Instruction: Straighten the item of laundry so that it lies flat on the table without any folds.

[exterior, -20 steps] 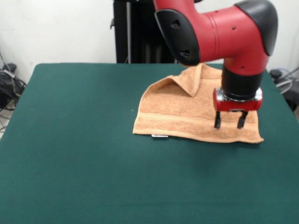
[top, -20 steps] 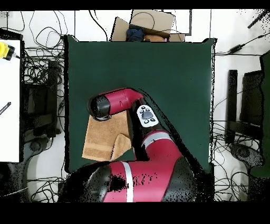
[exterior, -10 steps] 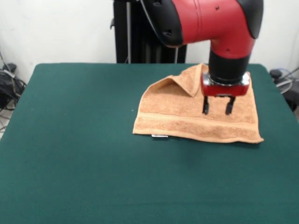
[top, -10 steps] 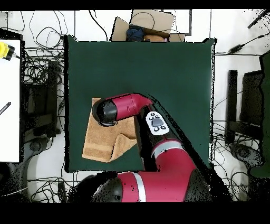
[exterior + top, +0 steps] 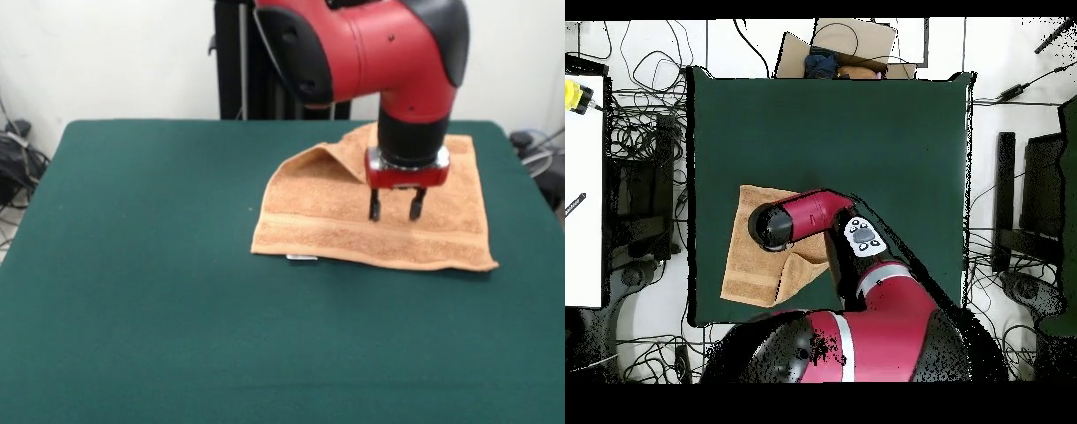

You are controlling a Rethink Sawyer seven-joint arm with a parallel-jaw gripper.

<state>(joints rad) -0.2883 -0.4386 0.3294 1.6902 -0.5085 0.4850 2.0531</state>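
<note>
The tan-orange towel [image 5: 344,216] lies on the green table [image 5: 150,291] at the right, toward the far side. Its far left corner is folded over onto itself in a raised flap [image 5: 340,159]. A small white tag [image 5: 302,258] sticks out at its near edge. My gripper [image 5: 395,212] hangs open and empty just above the towel's middle, right of the flap. In the overhead view the towel [image 5: 750,265] shows at the table's left near the robot's base, with the arm [image 5: 800,218] covering its middle and hiding the gripper.
The robot's black pedestal [image 5: 243,62] stands beyond the table's far edge. Cables [image 5: 640,150] and equipment lie on the floor round the table. Cardboard and a dark bundle [image 5: 840,55] sit beyond the edge opposite the robot.
My gripper has moved from the towel's near right corner leftward and away from the camera to over the towel's middle. It stays open. The towel has not moved.
</note>
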